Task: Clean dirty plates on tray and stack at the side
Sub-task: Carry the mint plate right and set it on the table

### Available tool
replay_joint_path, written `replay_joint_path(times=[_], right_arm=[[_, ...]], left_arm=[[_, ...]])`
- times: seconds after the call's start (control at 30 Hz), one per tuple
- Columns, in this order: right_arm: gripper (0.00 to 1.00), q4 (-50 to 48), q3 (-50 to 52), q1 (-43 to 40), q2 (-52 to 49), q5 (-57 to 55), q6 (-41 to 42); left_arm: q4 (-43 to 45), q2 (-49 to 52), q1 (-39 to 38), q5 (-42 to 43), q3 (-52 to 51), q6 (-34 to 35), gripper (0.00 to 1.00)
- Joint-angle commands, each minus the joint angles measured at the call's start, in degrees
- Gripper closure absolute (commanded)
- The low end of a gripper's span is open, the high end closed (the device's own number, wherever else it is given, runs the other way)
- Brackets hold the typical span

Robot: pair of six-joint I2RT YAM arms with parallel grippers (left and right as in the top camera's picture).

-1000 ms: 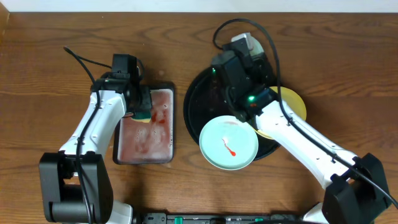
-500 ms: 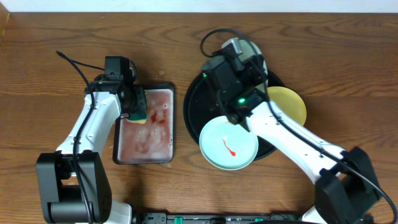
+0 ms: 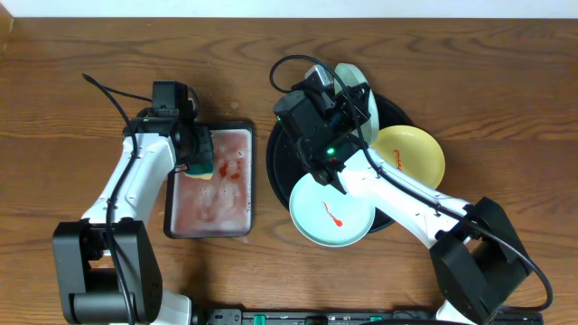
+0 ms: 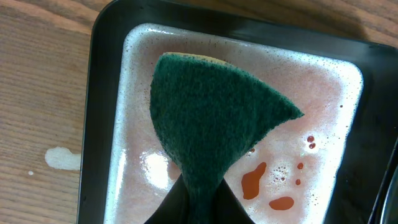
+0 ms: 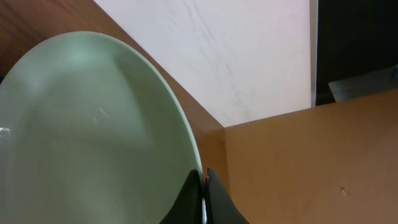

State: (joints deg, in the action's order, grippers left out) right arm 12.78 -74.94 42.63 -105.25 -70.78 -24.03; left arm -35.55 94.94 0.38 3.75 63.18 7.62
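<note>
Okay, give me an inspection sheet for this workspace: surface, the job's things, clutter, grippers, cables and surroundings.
Surface: wooden table; a small foam blob lies beside the rectangular tray.
Job's things: round black tray; pale blue plate with a red smear, overlapping its front rim; yellow plate over its right rim; third pale plate held up, tilted.
Clutter: the rectangular tray holds pinkish foamy water with red drops.
Grippers: left gripper shut on a green sponge over the rectangular tray; right gripper shut on the third pale plate's rim.
Cables: black cable by the left arm; looped cable at the right wrist.
Surroundings: white wall; brown panel.
</note>
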Motion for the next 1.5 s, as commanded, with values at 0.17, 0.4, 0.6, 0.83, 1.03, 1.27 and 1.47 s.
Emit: replay_joint_path(times=[0.17,0.4,0.6,0.83,1.03,1.27,1.47], right_arm=[[0.99,-0.20,-0.55,0.33,0.22,-2.45,-0.24],[0.99,-0.13,-0.55,0.15,0.24,-2.40,4.04],[0.99,3.67,-0.55,-2.43,3.37,6.16,14.73],[0.99,15.08,-0.55,-10.69,10.84,31.87,30.16],[0.99,19.08,-0.55,-25.83,12.35,62.95,36.54],[0.99,23.69,-0.44,-44.85,12.35,73.22,37.48],[0.99,24.44,1.16,-61.24,12.31,73.20,37.07]], left_arm=[[0.04,0.24,0.31,0.17,-0.28,-0.55,0.93],[0.04,0.24,0.31,0.17,-0.28,-0.52,0.93],[-0.15,0.24,0.31,0.17,-0.28,-0.55,0.93],[-0.17,0.24,0.31,0.17,-0.28,-0.52,0.93],[-0.46,0.24,0.31,0.17,-0.28,-0.52,0.93],[-0.59,0.24,0.31,0.17,-0.28,-0.52,0.93],[-0.59,0.24,0.31,0.15,-0.28,-0.52,0.93]])
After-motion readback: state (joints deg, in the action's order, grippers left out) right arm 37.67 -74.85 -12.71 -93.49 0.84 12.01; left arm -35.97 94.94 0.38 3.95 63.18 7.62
